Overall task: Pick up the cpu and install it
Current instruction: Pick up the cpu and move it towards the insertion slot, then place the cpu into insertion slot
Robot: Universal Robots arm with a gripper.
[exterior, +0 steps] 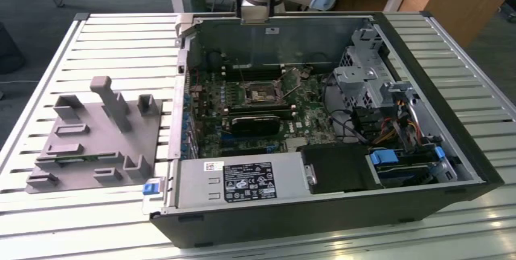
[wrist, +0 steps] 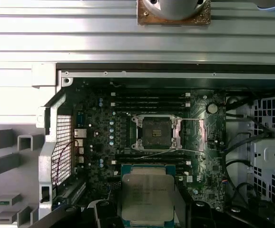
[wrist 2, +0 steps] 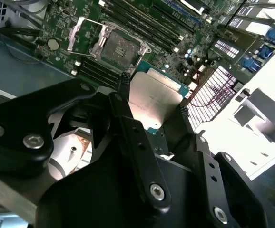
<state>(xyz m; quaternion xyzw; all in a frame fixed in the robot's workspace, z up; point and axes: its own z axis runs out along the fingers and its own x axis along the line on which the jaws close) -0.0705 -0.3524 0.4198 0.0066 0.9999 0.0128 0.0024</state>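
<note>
**Above the motherboard: cpu clamped in claw, socket bare**

claw (wrist 2: 152,100) is closed on the cpu (wrist 2: 157,108), one finger (wrist 2: 123,88) on each of two opposite edges, silvery lid facing the wrist cameras. edge grip looks deliberate: it keeps the underside untouched and the chip flat for a straight drop

cpu hangs in the air over the board, not seated anywhere. in the first wrist view the cpu (wrist: 147,197) sits to one side of the socket (wrist: 155,132), with memory slots (wrist: 149,159) between them. some of that offset may be parallax, can't tell how much

socket is dark and looks bare. in the second wrist view its metal frame (wrist 2: 83,32) seems swung back, which would leave the seat open for the chip

computer case (exterior: 463,121) lies on its side on the slatted table (exterior: 121,42), open side up, so the board faces up and the arm (exterior: 260,3) can reach in from above. grey fixture (exterior: 89,145) with upright posts stands on the table just beside the case, on the exterior view's left, probably a parking spot for parts
</note>
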